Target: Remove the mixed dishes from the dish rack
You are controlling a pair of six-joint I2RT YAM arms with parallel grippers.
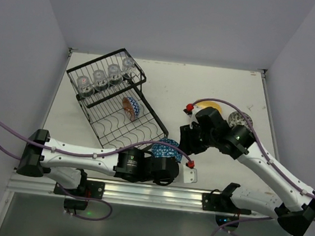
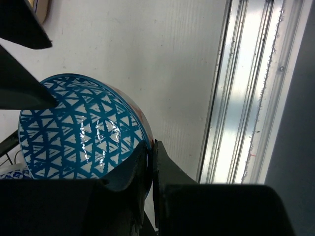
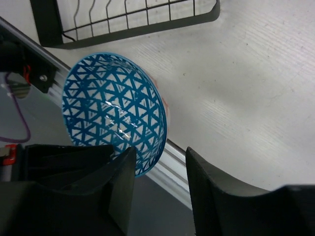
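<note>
My left gripper is shut on the rim of a blue triangle-patterned bowl and holds it above the table in front of the dish rack. In the left wrist view the jaws pinch the bowl's rim. My right gripper is open just right of the bowl. In the right wrist view the bowl's edge sits beside its left finger. Several clear glass cups stand in the rack's basket. A red-brown bowl leans in the tray section.
A yellow plate and a dark patterned bowl sit on the table behind the right arm. The rack's front frame shows in the right wrist view. The metal rail runs along the near table edge.
</note>
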